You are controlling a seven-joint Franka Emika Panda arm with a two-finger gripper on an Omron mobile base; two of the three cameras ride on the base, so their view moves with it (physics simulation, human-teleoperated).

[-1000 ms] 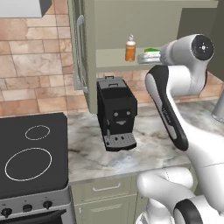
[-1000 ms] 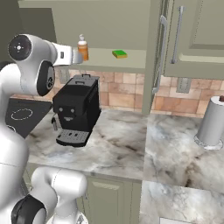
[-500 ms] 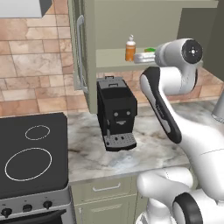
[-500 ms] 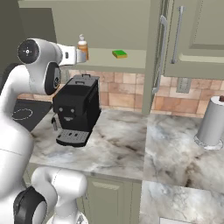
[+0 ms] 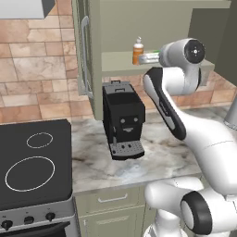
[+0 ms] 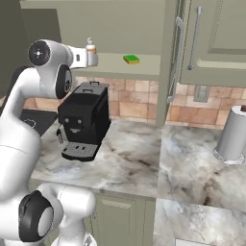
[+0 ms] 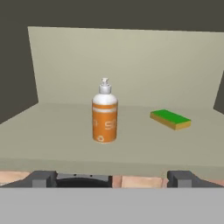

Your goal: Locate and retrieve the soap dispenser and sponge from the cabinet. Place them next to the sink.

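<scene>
Soap dispenser (image 7: 105, 114) stands upright on shelf, sponge (image 7: 170, 119) beside it.

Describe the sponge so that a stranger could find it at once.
Look above the black coffee machine into the open green wall cabinet. On its shelf the sponge lies apart from the orange soap bottle. It is the flat green block with a yellow side.
</scene>
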